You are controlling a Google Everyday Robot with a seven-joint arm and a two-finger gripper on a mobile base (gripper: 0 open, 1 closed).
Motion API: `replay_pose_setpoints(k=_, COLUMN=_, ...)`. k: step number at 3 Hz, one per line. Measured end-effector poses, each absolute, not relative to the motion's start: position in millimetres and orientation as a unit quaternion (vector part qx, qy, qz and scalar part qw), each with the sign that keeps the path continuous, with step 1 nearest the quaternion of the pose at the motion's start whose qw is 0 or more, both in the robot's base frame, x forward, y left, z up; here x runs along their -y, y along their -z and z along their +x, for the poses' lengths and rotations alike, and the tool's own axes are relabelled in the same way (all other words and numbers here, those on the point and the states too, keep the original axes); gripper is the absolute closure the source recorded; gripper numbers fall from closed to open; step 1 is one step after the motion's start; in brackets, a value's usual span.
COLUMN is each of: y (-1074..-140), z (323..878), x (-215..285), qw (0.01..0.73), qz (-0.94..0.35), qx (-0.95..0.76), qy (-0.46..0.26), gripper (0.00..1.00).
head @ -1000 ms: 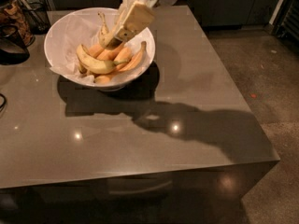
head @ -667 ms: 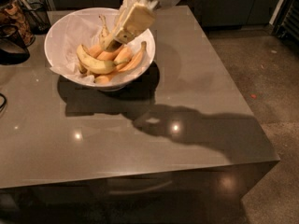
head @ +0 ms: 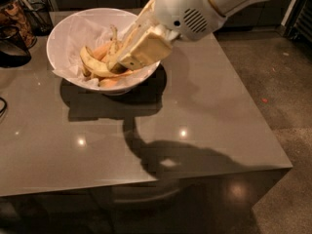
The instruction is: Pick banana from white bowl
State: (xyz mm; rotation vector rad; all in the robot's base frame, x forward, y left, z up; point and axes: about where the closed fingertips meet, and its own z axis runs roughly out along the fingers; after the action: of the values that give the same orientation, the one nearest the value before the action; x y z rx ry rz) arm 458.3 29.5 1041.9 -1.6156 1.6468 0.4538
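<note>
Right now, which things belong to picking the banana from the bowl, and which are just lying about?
Job in hand: banana; white bowl; pincer, above the bowl.
Lying about: jar and black object at the left edge of the table.

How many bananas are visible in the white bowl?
2: a curved banana at the white bowl's front, a stem-up banana behind it. The claw sits above the bowl and may hide more.
</note>
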Motion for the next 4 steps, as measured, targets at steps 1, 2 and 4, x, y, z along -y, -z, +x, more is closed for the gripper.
replay_pose_setpoints(k=1, y=-1040, z=457, x=-30, qw=0.383, qz=-0.634, qx=-0.647, qy=-0.179, gripper=1.0)
replay_pose_setpoints(k=2, y=-1042, z=455, x=-34, qw=0.384, qz=-0.637, qx=-0.643, qy=-0.18, gripper=1.0)
replay_pose_setpoints(k=4, y=-1052, z=410, x=-36, qw=0.391, qz=-0.63, qx=-0.648, qy=-0.174, gripper=1.0)
